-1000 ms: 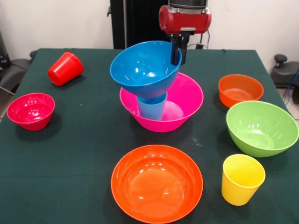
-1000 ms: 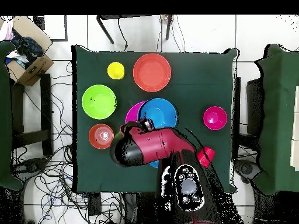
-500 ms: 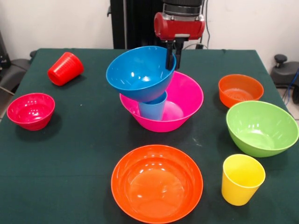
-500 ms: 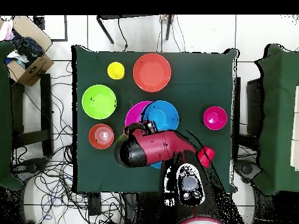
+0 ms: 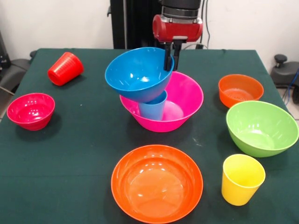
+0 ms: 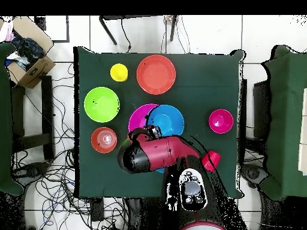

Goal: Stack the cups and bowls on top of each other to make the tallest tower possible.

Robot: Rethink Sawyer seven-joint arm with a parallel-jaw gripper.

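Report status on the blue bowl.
Hand shut on large blue bowl rim. Bowl tilted atop light blue cup inside pink bowl. Nothing in the way.

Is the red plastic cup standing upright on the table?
No, the red plastic tapered cup lies tipped on its side on the green table.

txt: none legible | labels/brands/nos: none legible on bowls, cups, arm or table | signs: none
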